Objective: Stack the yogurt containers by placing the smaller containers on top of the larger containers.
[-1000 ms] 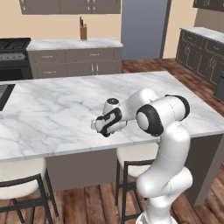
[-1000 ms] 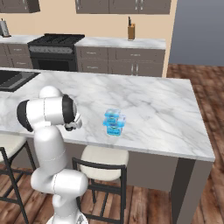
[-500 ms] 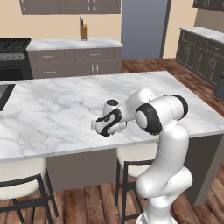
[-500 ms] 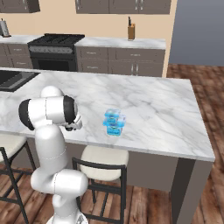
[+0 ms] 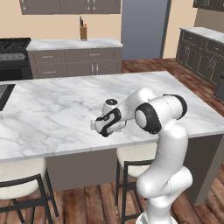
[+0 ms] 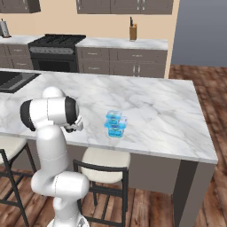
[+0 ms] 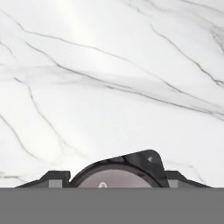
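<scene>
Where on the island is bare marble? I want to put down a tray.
Bare marble runs from the blue tubs to the island's far right end, and behind it to the back edge. It is crowded at the front edge, where the gripper straddles the dark cup.

The arm was folded forward at the elbow, with the gripper (image 5: 97,127) lowered close above the bench (image 5: 52,113), fingers partly spread.

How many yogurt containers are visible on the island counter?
3: two stacked blue tubs near the counter's front edge, and a small dark cup between the gripper fingertips. Others may be hidden behind the arm.
</scene>
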Tool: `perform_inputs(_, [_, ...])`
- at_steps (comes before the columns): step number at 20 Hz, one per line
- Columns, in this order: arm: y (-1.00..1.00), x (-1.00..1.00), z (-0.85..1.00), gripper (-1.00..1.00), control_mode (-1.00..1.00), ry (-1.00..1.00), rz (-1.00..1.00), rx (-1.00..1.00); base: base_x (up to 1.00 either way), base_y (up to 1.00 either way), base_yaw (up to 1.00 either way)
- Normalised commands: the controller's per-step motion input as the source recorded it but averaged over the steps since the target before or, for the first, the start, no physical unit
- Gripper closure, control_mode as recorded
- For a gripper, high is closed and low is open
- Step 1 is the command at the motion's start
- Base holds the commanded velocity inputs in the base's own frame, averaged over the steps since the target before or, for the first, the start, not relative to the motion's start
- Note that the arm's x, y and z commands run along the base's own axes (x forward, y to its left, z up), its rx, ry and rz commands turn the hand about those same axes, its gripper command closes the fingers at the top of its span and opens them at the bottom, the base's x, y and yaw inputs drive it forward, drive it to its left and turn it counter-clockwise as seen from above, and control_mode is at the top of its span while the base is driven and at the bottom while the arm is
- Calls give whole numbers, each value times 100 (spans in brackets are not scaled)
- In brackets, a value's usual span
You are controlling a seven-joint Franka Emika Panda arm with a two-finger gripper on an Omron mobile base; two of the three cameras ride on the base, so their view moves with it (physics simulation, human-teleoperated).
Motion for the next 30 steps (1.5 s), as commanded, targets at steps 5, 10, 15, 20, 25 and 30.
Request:
perform_inputs(5, [1, 2, 0, 100, -100, 0, 0, 0, 0, 0, 0])
perform_inputs(10, [0, 0, 0, 100, -100, 0, 0, 0, 0, 0, 0])
perform_inputs(15, [-1, -5, 12, 100, -100, 0, 0, 0, 0, 0, 0])
perform_inputs(20, [-7, -12, 33, 100, -100, 0, 0, 3, 0, 0, 0])
perform_inputs(25, [-13, -12, 43, 100, -100, 0, 0, 3, 0, 0, 0])
perform_inputs(30, [-17, -13, 45, 100, -100, 0, 0, 1, 0, 0, 0])
